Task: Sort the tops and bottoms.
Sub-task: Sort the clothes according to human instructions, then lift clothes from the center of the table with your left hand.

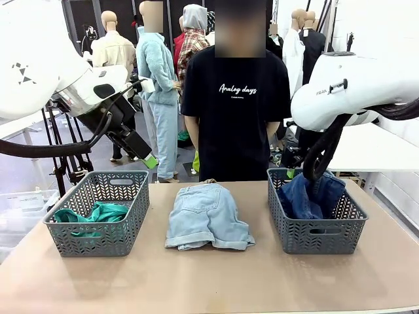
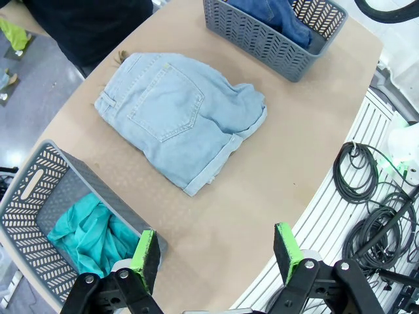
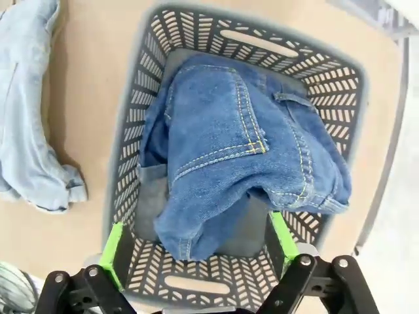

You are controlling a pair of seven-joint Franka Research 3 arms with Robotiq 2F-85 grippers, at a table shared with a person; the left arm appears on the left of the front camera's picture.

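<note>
Over at the right of the frame, right gripper [image 3: 196, 229] wide open and empty above dark blue shorts [image 3: 242, 150] lying loose in their basket [image 1: 314, 239], pale shorts [image 1: 206, 216] mid-frame likely next, left gripper [image 2: 215, 245] open too above the teal top [image 2: 88, 239].

Reaches in from the left with the left arm [image 1: 98, 91], held above the worktop [image 1: 209, 275], left jaws spread wide and angled down, green pads [image 2: 145, 252] well apart. Bends the right arm [image 1: 353, 91] over from the right, forearm dropping steeply, right jaws pointing down and parted wide.
</note>
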